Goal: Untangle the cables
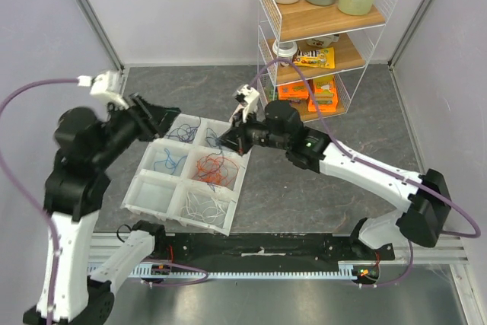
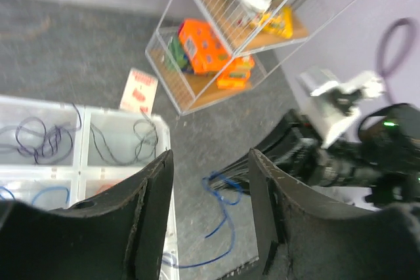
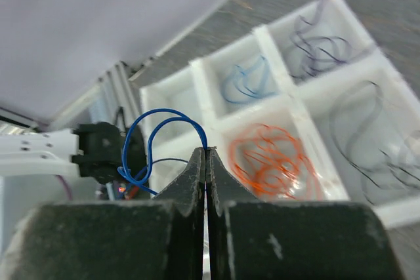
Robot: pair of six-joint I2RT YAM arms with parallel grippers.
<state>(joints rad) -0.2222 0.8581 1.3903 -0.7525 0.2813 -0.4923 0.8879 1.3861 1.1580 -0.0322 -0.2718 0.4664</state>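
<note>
A white compartment tray (image 1: 240,188) holds sorted cables: orange ones (image 1: 213,167), blue ones (image 1: 169,159), white ones (image 1: 202,203) and dark ones (image 1: 183,129). My right gripper (image 1: 222,142) hovers over the tray's far right part. In the right wrist view it (image 3: 206,152) is shut on a looped blue cable (image 3: 149,141), with the orange cables (image 3: 272,162) below. My left gripper (image 1: 171,116) is open and empty at the tray's far left edge. In its wrist view (image 2: 210,157) the blue cable (image 2: 226,211) hangs between its fingers, well beyond them.
A wire shelf (image 1: 323,43) with bottles and snack boxes stands at the back right, also in the left wrist view (image 2: 216,50). A small red-and-white card (image 2: 139,91) lies on the floor beyond the tray. Walls close in left and right.
</note>
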